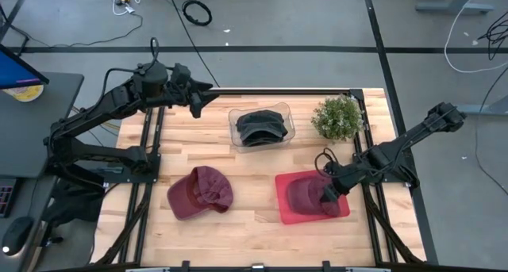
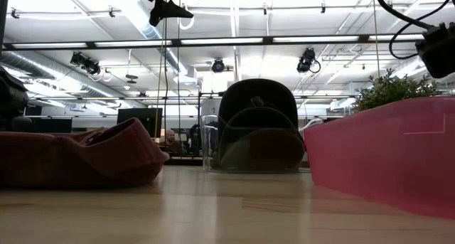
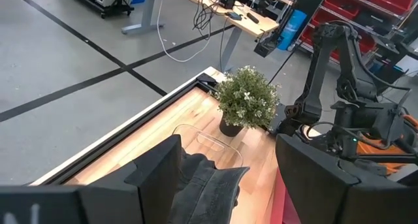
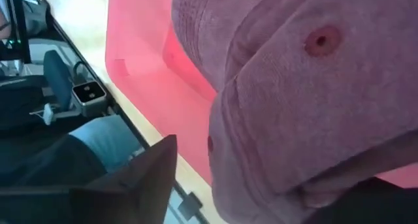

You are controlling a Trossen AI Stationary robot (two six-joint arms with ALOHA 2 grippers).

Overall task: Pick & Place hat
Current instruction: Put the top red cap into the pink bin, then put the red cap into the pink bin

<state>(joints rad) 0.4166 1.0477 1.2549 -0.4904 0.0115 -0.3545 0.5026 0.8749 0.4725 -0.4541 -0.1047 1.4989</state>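
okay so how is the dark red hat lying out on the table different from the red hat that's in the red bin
The dark red hat lies loose on the bare wood, on the left half of the table; the red hat sits inside the red bin on the right half. No claw is near the dark red hat, while the right claw is down at the red hat. The dark red hat looks deeper maroon. Both are soft caps.

We can read no text, label or number anywhere; any print seems too small to tell.
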